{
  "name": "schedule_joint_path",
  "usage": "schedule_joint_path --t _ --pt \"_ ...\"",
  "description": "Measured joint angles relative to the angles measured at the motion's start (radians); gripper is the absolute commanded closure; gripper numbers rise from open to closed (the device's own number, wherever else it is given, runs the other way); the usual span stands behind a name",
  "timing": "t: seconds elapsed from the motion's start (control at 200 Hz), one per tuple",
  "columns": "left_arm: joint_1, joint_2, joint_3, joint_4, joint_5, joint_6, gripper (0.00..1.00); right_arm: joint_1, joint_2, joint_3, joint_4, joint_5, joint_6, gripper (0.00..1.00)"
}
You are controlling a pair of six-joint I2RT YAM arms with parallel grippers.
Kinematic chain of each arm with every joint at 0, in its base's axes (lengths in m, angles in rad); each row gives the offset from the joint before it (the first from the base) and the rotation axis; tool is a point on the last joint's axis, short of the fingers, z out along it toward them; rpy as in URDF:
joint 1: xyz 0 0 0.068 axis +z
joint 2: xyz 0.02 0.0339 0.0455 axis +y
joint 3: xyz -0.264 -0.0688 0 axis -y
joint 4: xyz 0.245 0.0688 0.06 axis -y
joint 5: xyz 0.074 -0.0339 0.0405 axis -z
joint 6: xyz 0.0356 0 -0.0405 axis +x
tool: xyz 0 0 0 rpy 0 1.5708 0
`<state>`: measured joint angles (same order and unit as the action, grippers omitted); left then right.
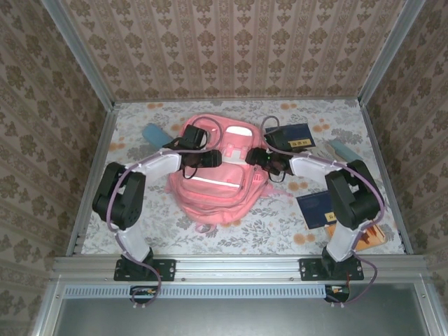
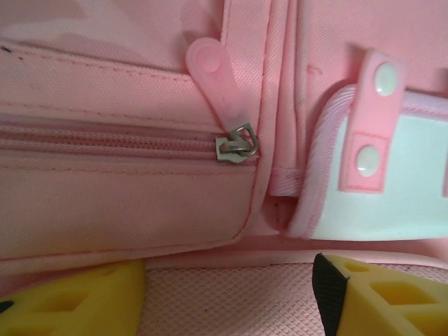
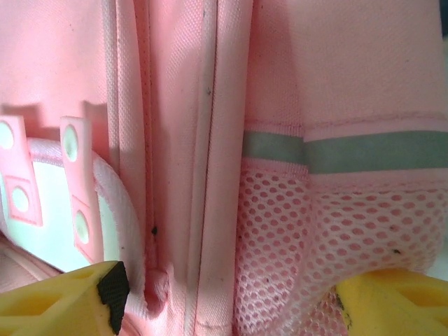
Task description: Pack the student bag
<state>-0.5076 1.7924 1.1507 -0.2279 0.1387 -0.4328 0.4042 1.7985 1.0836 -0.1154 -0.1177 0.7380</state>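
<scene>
Student bag [image 1: 210,199] lies beneath left gripper [image 1: 215,158] and right gripper [image 1: 250,155].

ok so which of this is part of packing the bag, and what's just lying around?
In the job: student bag, zip pull, left end effector, right end effector, both open over the bag.
Lying about, untouched: far blue book, near blue book, blue tube, teal item, orange item; likely things to pack.

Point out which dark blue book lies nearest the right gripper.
The far dark blue book, beside the right gripper; the near dark blue book lies back by that arm's elbow.
</scene>
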Motion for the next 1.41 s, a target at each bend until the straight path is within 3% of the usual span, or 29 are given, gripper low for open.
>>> schedule_joint_path --t 0.27,0.43,0.605,0.72,0.865,1.03,1.405 --pt "0.059 0.121 0.148 -0.034 -0.046 -0.017 0.34 -0.03 0.237 0.289 -0.003 -0.048 -0.058 0.29" --pt "0.077 0.136 0.201 -0.08 -0.045 0.008 0.29 -0.053 0.246 0.326 -0.007 -0.101 -0.085 0.24" --pt "0.052 0.098 0.232 -0.188 -0.071 0.084 0.24 -0.098 0.05 0.176 -0.033 -0.132 -0.134 0.01" --pt "-0.013 0.04 0.239 -0.264 -0.127 0.126 0.24 -0.171 -0.169 0.018 -0.047 -0.137 -0.162 0.0" --pt "-0.146 0.012 0.286 -0.332 -0.213 0.15 0.27 -0.245 -0.337 -0.144 -0.054 -0.1 -0.188 0.0" --pt "-0.262 0.064 0.402 -0.42 -0.277 0.139 0.39 -0.249 -0.375 -0.254 -0.079 -0.063 -0.193 0.0" --pt "-0.308 0.33 0.643 -0.547 -0.353 0.062 0.51 -0.249 -0.379 -0.31 -0.048 -0.05 -0.161 0.0"
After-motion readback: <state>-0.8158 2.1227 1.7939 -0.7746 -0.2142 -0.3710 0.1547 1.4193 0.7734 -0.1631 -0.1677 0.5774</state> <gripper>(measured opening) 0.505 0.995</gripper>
